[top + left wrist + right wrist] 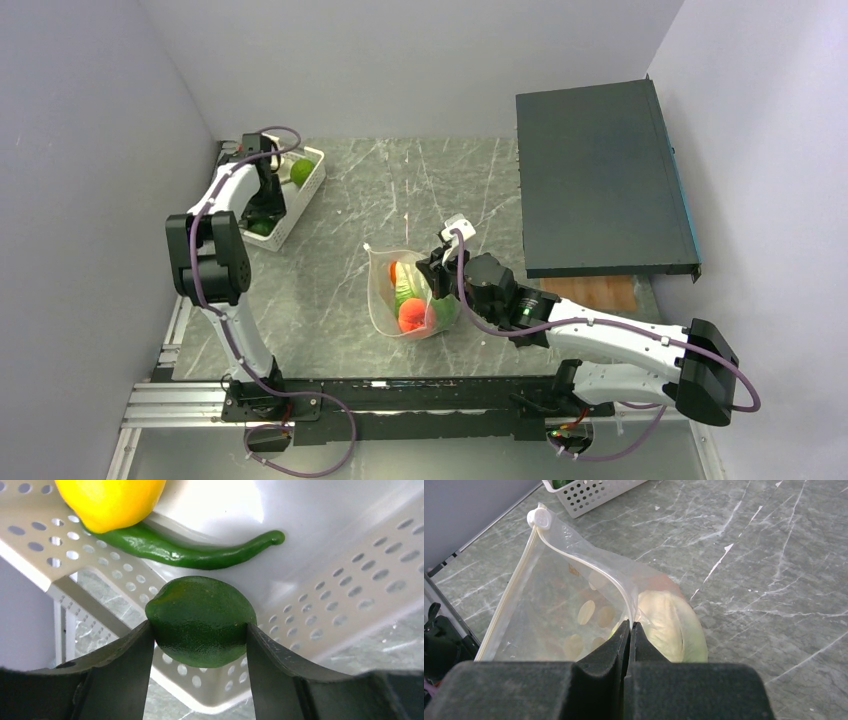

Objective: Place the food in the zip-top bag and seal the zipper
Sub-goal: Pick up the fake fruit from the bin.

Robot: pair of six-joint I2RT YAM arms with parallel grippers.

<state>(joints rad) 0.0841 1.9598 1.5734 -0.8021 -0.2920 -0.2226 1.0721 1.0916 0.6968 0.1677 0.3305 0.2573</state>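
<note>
**Left arm.** The left end effector (pixel 199 635) is clamped on a dark green lime (pixel 200 617), one finger pressed to each side of the fruit. The lime is seen against the perforated wall of the white basket (pixel 350 580). On the basket floor a long green chilli (pixel 190 555) lies flat, its thick end tucked under a lemon (pixel 110 500). In the overhead view the basket (pixel 312 185) is set at the far left corner of the bench (pixel 450 180), just beside the left wall.

**Right arm.** The jaws of the right end effector (pixel 630 630) are pressed together on the rim of the zip-top bag (pixel 549 620), with the zipper (pixel 589 565) pinched between them. The mouth is held apart: one lip runs straight from the white end tab (pixel 538 517), while the other bows outward to the pinch point. Pale lettuce (pixel 674 625) lies in the bag just beyond the fingers. From above, a red-orange fruit (pixel 411 318) and green pieces are seen through the plastic.

**Clearance.** The bag stands near the bench centre, well apart from the basket, with bare marbled surface between them. A dark flat case (pixel 600 180) occupies the far right, its near edge close to the right arm's wrist.
</note>
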